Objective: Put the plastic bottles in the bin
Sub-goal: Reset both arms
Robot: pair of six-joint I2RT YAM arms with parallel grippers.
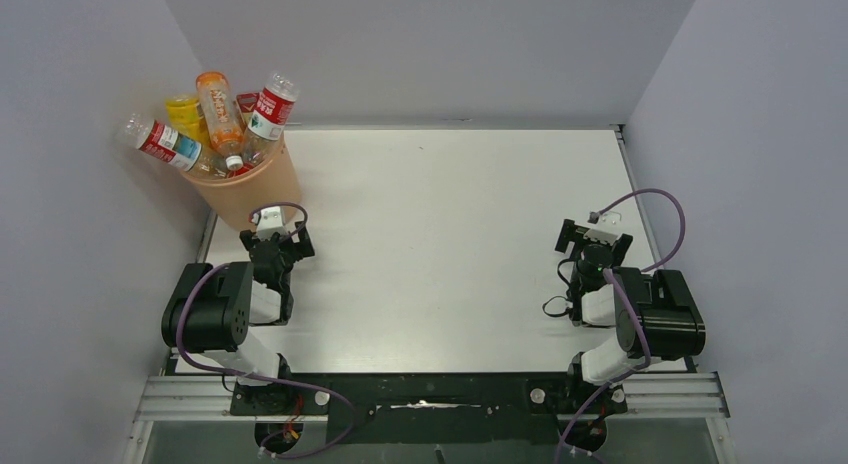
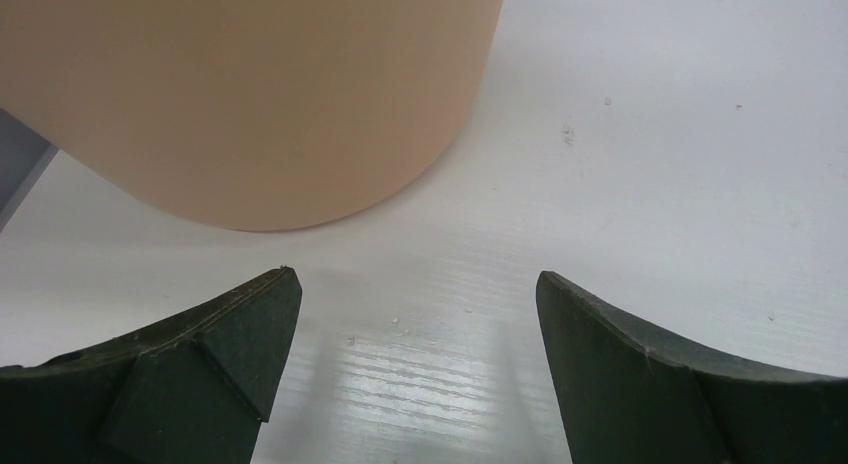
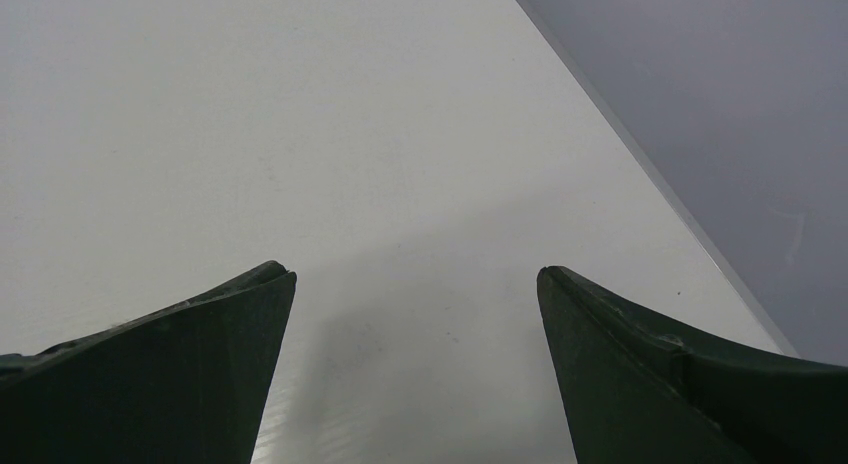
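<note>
Top external view: bin (image 1: 245, 192) at 11 o'clock of table (image 1: 440, 244), plastic bottles (image 1: 222, 119) heaped inside, several leaning over the rim. Nearer is the left gripper (image 1: 278, 242), w/ bin just beside at its 12; right gripper (image 1: 594, 239) well apart, at 3. Both spread wide, holding nothing.

Both arms are folded back close to their bases, elbows tucked in. The left arm (image 1: 215, 309) sits at about 8 o'clock with its wrist stretched toward 12 o'clock. The left gripper (image 2: 415, 284) has its fingers (image 2: 220, 354) spread wide, with nothing between them. The right arm (image 1: 650, 319) mirrors it at 4 o'clock. The right gripper (image 3: 415, 279) also points to 12 o'clock, its fingers (image 3: 640, 364) wide apart and empty.
</note>
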